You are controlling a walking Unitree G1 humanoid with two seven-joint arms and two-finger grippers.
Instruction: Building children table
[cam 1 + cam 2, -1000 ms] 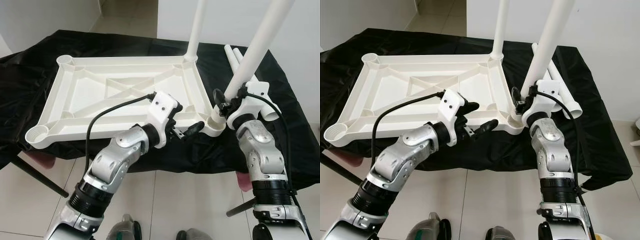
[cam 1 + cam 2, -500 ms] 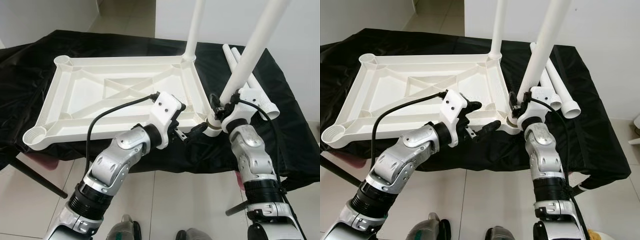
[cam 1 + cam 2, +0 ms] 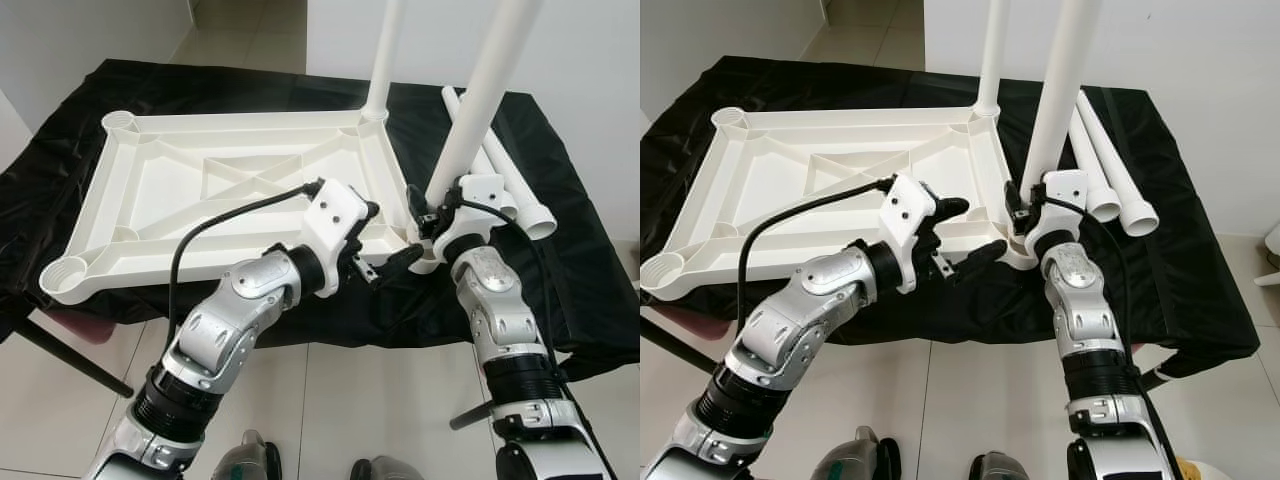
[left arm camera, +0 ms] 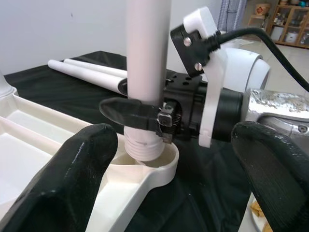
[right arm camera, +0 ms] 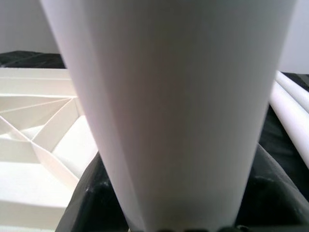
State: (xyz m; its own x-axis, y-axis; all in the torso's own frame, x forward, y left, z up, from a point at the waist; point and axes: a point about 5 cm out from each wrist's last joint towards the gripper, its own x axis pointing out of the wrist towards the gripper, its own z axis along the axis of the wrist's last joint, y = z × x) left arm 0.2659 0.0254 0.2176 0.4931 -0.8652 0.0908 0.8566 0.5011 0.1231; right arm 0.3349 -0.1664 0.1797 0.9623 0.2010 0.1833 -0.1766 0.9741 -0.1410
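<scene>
The white table top lies upside down on a black cloth. One white leg stands in its far right corner. My right gripper is shut on a second white leg, held nearly upright. That leg's threaded end sits at the near right corner socket. My left gripper is open just left of that socket, at the top's near edge, with nothing between its fingers. In the right wrist view the held leg is very close.
Two loose white legs lie on the cloth to the right of the held leg. Open sockets sit at the near left corner and far left corner. The black cloth hangs over the table's edges above the tiled floor.
My right gripper has swung the leg more upright and to the left, bringing its base onto the corner socket. My left gripper stays open beside it. The camera has shifted slightly.
</scene>
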